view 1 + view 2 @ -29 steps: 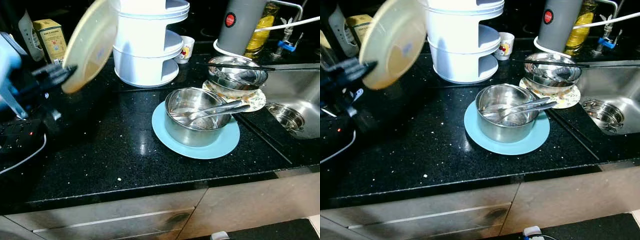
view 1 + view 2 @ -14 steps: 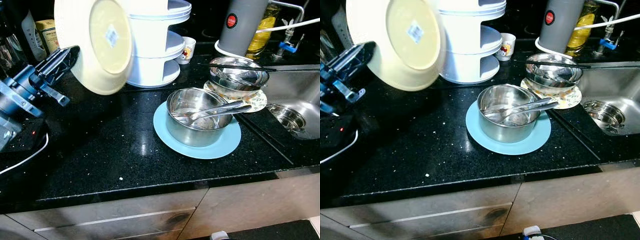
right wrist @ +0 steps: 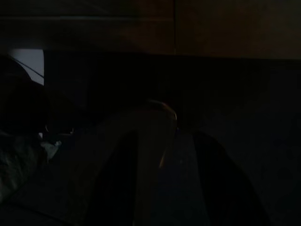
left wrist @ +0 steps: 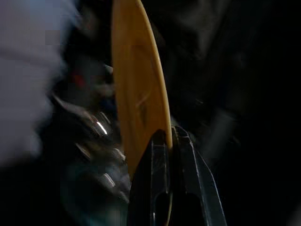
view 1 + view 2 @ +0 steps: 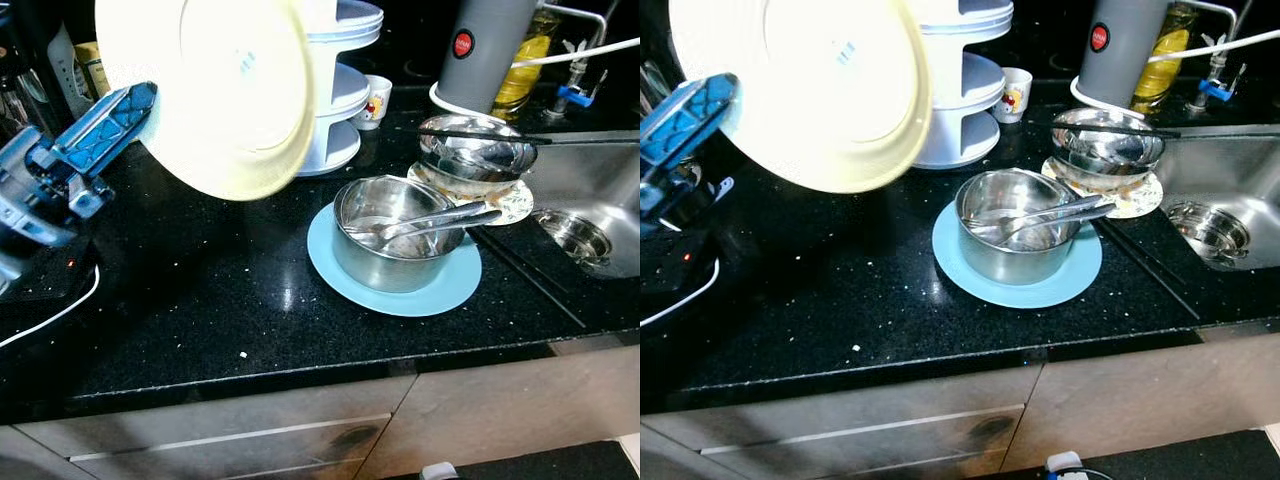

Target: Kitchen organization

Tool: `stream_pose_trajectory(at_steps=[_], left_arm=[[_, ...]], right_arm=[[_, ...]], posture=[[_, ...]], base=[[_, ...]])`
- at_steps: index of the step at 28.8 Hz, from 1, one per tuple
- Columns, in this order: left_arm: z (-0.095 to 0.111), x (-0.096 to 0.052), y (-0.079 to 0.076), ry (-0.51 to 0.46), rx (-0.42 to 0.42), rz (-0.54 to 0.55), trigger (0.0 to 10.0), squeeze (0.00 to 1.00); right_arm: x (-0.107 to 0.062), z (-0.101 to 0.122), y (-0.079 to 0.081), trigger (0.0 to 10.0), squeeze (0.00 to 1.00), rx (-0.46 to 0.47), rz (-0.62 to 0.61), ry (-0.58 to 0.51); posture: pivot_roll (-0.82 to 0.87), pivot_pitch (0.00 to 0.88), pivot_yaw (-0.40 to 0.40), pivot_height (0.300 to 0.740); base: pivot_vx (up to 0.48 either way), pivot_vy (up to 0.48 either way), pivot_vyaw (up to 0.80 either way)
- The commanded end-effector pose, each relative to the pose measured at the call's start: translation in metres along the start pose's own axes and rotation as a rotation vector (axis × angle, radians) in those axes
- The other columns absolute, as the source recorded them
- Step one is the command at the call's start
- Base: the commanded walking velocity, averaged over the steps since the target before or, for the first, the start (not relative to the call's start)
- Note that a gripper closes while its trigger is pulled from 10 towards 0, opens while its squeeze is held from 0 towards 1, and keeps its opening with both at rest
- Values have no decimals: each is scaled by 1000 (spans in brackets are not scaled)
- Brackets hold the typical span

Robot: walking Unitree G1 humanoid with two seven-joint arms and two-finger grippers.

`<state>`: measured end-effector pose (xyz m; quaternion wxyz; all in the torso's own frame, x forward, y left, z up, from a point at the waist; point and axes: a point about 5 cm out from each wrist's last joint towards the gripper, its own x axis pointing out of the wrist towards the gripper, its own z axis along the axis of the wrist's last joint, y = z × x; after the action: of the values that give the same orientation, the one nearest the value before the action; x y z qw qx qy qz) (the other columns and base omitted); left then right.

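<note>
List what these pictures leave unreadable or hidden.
- Sticker print on the cream plate: too small and overexposed in the left eye view.
- White tiered rack: left side hidden behind the plate, top cut off.
- Right wrist view: too dark to make out.
- Left gripper, pinching the plate's rim: surroundings blurred.

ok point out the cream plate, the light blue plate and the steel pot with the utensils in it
cream plate [image 5: 815, 85], right eye view, on the middle of its underside
light blue plate [image 5: 455, 285], left eye view, on its bare rim to the right of the pot
steel pot [image 5: 385, 268], left eye view, on its front wall
</note>
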<state>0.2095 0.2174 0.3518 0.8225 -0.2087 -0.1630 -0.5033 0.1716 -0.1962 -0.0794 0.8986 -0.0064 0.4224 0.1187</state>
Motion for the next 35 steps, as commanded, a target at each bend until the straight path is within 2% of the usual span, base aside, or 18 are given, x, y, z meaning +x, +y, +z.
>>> stream_pose_trajectory(at_steps=[1, 2, 4, 7, 15, 18, 19, 20, 22, 25, 30, 31, 32, 34, 35], left_arm=[[-10, -4, -18, 155, -12, -131, 10000, 0], [-10, -4, -18, 155, -12, -131, 10000, 0], [-20, -11, -24, 254, -62, -161, 10000, 0], [-24, -19, -25, 304, -113, -157, 10000, 0], [-31, -26, -29, 351, -205, -194, 10000, 0], [-55, -34, -38, 612, -193, -221, 10000, 0], [-61, -36, -39, 669, -181, -222, 10000, 0], [-61, -36, -39, 669, -181, -222, 10000, 0], [-75, -42, -41, 773, -179, -215, 10000, 0], [-90, -51, -43, 881, -178, -186, 10000, 0], [-97, -55, -43, 943, -170, -174, 10000, 0], [-108, -63, -39, 1066, -113, -135, 10000, 0], [-108, -63, -39, 1066, -113, -135, 10000, 0], [-125, -78, -33, 1275, 24, -92, 10000, 0], [-125, -78, -33, 1275, 24, -92, 10000, 0]], right_arm=[[-2, -9, 1, 10000, 0, 10, -1, 27], [-2, -9, 1, 10000, 0, 10, -1, 27], [-2, -8, 1, 10000, 0, 9, 0, 26], [-2, -8, 1, 10000, 0, 7, 0, 28], [-2, -7, -1, 10000, 0, 3, -1, 29], [-2, -6, -2, 10000, 0, 3, -4, 27], [-2, -6, -2, 10000, 0, 3, -5, 26], [-2, -6, -2, 10000, 0, 3, -5, 26], [-2, -7, -2, 10000, 0, 4, -5, 28], [-3, -9, -1, 10000, 0, 7, -4, 31], [-3, -9, -1, 10000, 0, 8, -4, 31], [-2, -9, -1, 10000, 0, 8, -3, 30], [-2, -9, -1, 10000, 0, 8, -3, 30], [-2, -8, -1, 10000, 0, 7, -4, 28], [-2, -8, -1, 10000, 0, 7, -4, 28]], posture=[[11, 181, -23, 740], [11, 181, -23, 740], [12, 179, -24, 740], [13, 177, -27, 740], [12, 171, -31, 740], [8, 172, -27, 740], [8, 172, -26, 740], [8, 172, -26, 740], [9, 175, -26, 740], [8, 177, -25, 740], [8, 179, -24, 740], [9, 180, -24, 740], [9, 180, -24, 740], [8, 182, -20, 740], [8, 182, -20, 740]], base=[[0, 0, 0], [0, 0, 0], [0, 0, 0], [0, 0, 0], [0, 0, 0], [0, 0, 0], [0, 0, 0], [0, 0, 0], [0, 0, 0], [0, 0, 0], [0, 0, 0], [0, 0, 0], [0, 0, 0], [0, 0, 0], [0, 0, 0]])
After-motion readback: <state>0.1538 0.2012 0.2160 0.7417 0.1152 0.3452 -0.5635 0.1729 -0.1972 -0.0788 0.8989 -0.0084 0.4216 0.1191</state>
